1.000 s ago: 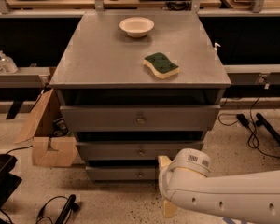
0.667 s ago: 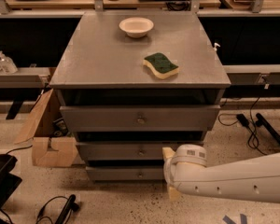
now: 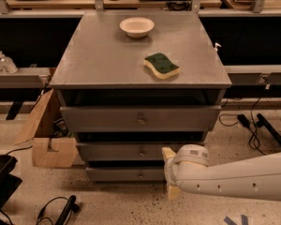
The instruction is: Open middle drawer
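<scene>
The grey metal cabinet has three drawer fronts, all closed. The middle drawer is the flat grey front between the top drawer and the bottom drawer, with a small round knob at its centre. My gripper comes in from the lower right on a white arm. It is open and empty. Its upper cream finger is just right of the middle drawer's knob, and its lower finger hangs below the bottom drawer front.
A white bowl and a green-and-yellow sponge lie on the cabinet top. A cardboard box stands at the cabinet's left. Cables lie on the floor at the right, and a black object at lower left.
My gripper has come down a little and moved slightly right, toward the middle drawer front. The arm now reaches in lower from the right. The drawers have not moved.
</scene>
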